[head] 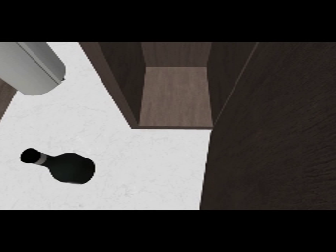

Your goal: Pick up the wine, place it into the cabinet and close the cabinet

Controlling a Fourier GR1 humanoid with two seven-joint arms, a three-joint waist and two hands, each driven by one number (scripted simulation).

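One wine bottle (65, 166) is seen on the white bench (149, 167), left of the open cabinet (174, 98). Neither hand is in view, so no grip can be told. Glass is judged heavy, slippery, fragile; the body is best grasped.

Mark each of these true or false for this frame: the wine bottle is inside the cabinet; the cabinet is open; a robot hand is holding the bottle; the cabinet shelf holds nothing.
1. The wine bottle is inside the cabinet. False: it sits on the white counter, left of the cabinet.
2. The cabinet is open. True.
3. A robot hand is holding the bottle. False: no hand shows.
4. The cabinet shelf holds nothing visible. True.
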